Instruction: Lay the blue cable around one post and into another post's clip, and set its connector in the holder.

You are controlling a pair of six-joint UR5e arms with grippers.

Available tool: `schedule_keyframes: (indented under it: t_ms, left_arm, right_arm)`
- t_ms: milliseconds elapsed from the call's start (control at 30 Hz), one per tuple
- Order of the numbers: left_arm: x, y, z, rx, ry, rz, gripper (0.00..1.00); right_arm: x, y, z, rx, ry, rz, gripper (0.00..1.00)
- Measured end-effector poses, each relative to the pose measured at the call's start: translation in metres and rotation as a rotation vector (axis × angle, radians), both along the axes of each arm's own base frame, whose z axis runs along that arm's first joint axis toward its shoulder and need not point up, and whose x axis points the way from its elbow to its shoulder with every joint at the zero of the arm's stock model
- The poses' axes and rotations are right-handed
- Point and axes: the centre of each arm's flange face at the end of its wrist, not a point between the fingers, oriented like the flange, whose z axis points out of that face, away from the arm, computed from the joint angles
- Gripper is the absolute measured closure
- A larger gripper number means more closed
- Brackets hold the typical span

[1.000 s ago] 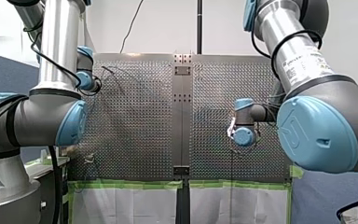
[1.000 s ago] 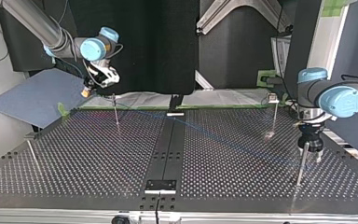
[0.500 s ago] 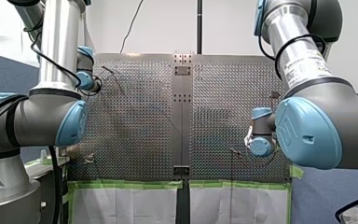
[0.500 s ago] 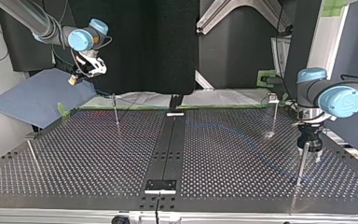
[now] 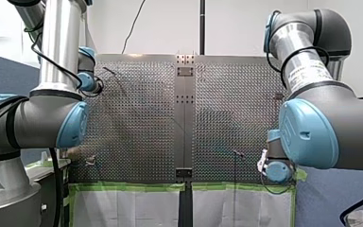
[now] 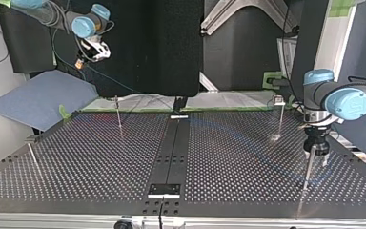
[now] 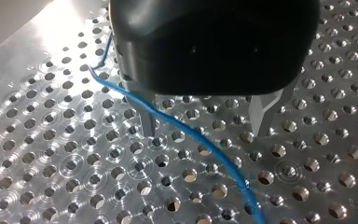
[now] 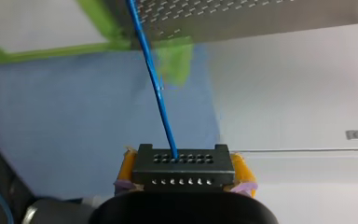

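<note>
1. Our right gripper [image 8: 184,167], upper left of the top view, clenches the connector [image 8: 182,176] beyond the table [image 6: 76,157], probably to draw the blue cable [image 8: 161,100] taut.
2. Our left gripper [image 7: 205,128] stands released above the table with the cable crossing beside one finger, probably ready to guide it.

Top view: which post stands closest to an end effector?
The post at the view's right, beside my left end effector; the other three posts stand far from both.

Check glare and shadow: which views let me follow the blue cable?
Left wrist view: glare whitens a corner of the perforated table, yet the blue cable reads clearly under the open left end effector. Right wrist view: evenly lit, cable plain up to the connector. Top view: dark table, cable barely traceable. Front view: not discernible.
</note>
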Motion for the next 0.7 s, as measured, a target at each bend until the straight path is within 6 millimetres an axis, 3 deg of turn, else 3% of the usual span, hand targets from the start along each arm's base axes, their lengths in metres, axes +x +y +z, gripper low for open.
schedule_keyframes:
  t_ms: [200,700]
  left_arm:
    - [0.0,0.0,0.0,0.001,0.0,0.0,0.0]
    - [0.0,-0.002,0.0,0.001,0.001,-0.002,0.0]
  right_arm:
    - [-0.022,0.018,-0.03,0.057,0.002,-0.012,1.0]
    - [-0.065,0.027,-0.078,0.142,-0.009,-0.012,1.0]
